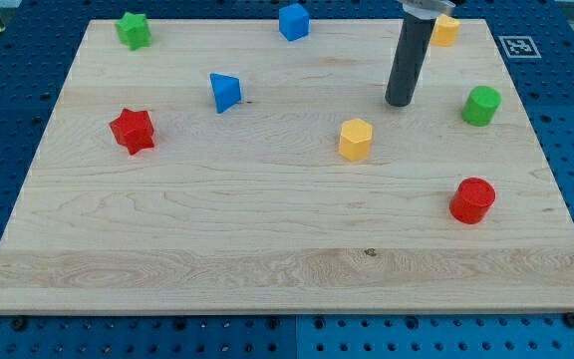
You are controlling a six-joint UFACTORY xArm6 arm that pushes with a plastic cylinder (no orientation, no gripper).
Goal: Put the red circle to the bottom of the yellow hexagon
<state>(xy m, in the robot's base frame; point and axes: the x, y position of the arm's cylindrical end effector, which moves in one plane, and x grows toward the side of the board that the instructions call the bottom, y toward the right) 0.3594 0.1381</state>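
Above yellow hexagon (356,139), my tip (400,102); red circle (472,199) near right edge.

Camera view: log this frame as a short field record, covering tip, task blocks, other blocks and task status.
tip: my tip, up and to the right of the yellow hexagon, touching no block
red circle: lower right of the hexagon, apart from it
other blocks: red star, blue triangle, green star, blue block, yellow block, green cylinder
status: not yet placed
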